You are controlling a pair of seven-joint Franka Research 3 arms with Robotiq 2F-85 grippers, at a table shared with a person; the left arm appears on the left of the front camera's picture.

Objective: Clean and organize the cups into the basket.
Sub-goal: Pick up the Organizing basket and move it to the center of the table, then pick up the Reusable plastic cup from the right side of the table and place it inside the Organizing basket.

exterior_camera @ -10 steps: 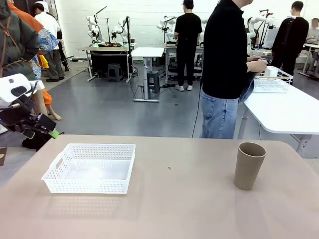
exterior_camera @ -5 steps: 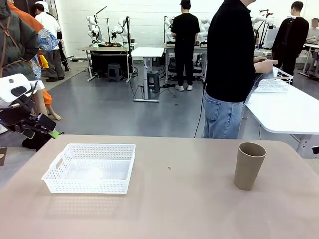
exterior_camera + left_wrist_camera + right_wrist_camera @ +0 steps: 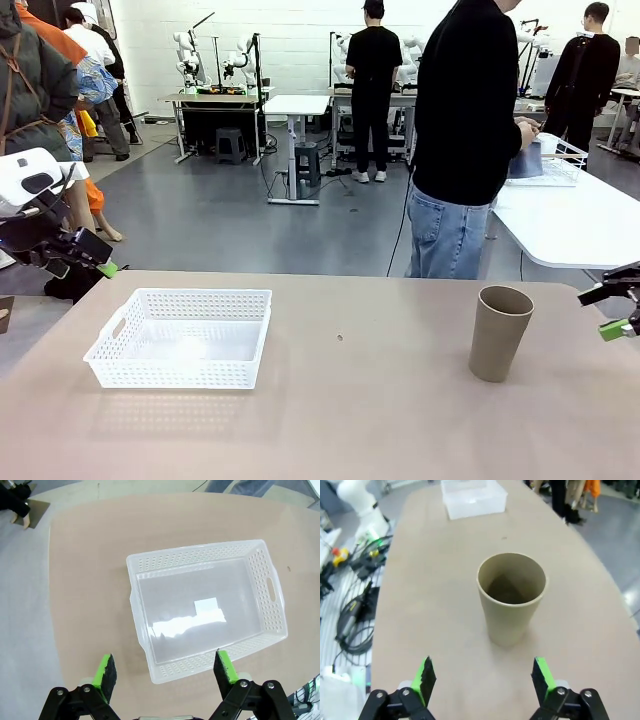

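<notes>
**Right arm comes in beside the lone cup**

The tan counter point(image 3: 380, 420) carries two things, well apart from each other. Behind its far edge stands one person point(image 3: 465, 130), turned toward a white side table point(image 3: 570, 225). Their hands are busy with something pale there. It looks to be a bluish-grey cloth.

On the left of the counter sits one white lattice basket point(image 3: 180, 338) with nothing in it. The left jaws hang above its near-left side, spread as wide as they go and gripping nothing. They are in the same place as a second ago.

On the right stands one brown cup point(image 3: 499, 332), upright with its mouth up, and it looks empty inside.

The change is at the right edge. The right jaws, out of sight a second ago, have now come into the front view just right of the cup. They are wide open and hold nothing. From the wrist, the cup sits squarely between the two green pads point(image 3: 540, 672) but farther off, not yet touched.

This reads as the opening of the reach. No cup is in the basket yet, and only one cup is on the counter.
</notes>
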